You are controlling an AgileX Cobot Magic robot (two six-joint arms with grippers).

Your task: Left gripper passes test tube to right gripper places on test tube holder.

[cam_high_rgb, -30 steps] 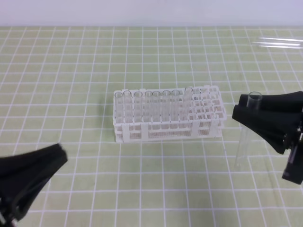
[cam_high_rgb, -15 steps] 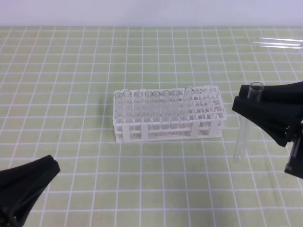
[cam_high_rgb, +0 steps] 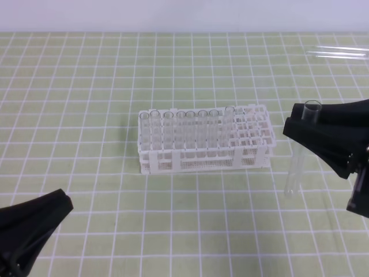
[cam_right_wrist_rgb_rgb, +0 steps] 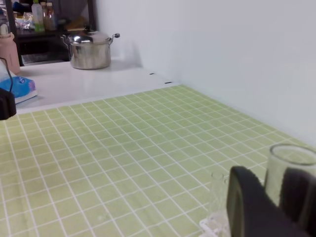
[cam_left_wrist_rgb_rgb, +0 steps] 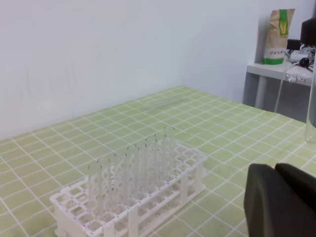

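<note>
Clear glass test tube, light, smooth, brittle, pinched just under its open rim by black two-fingered right gripper, upright beside white lattice test tube holder's right end; all-black left gripper shut, empty, near table's front-left corner.

**Occlusions and cut-offs**

Test tube: upper part hidden between the right gripper fingers. Gripper body cut by frame edge, right of test tube holder. Tubes in holder too blurred to count. Left gripper cropped at bottom-left.
</note>
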